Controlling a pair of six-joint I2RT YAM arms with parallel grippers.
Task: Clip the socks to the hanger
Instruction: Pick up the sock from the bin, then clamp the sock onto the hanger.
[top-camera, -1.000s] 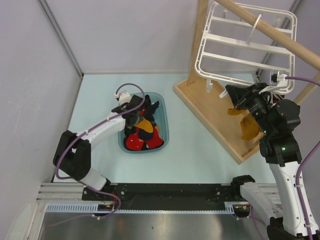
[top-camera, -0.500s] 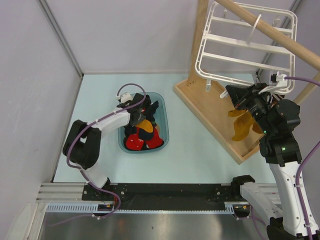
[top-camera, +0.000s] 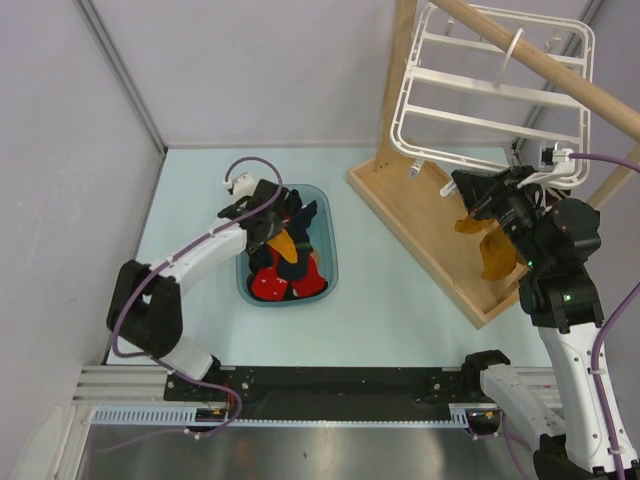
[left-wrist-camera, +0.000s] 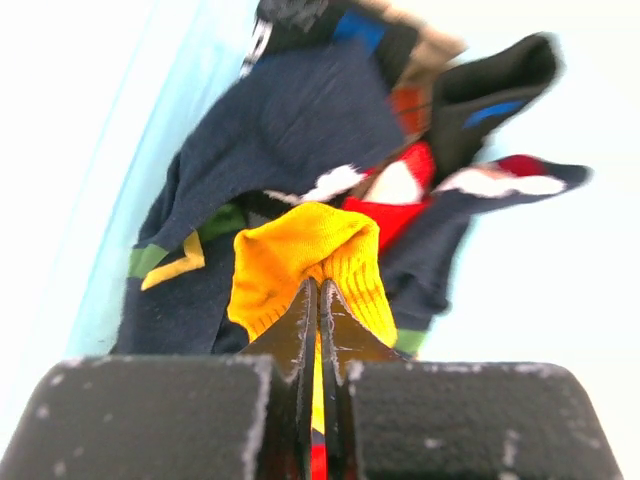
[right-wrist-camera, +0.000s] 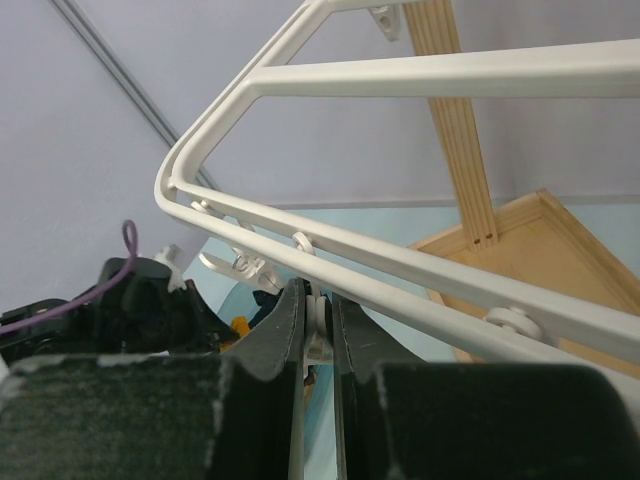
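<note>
Left pincer (left-wrist-camera: 318, 292) clenched on a fold of a mustard sock (left-wrist-camera: 300, 250) in the blue tub (top-camera: 335, 260), among navy socks (left-wrist-camera: 290, 120) and red socks (top-camera: 270, 285). Right pincer (right-wrist-camera: 318, 300) pinched a white clip (right-wrist-camera: 316, 340) under the hanger (top-camera: 500, 90) edge. A second mustard sock (top-camera: 492, 252) hung below there, probably clipped; the attachment was hidden.

No text, label, brand or number can be read anywhere.
</note>
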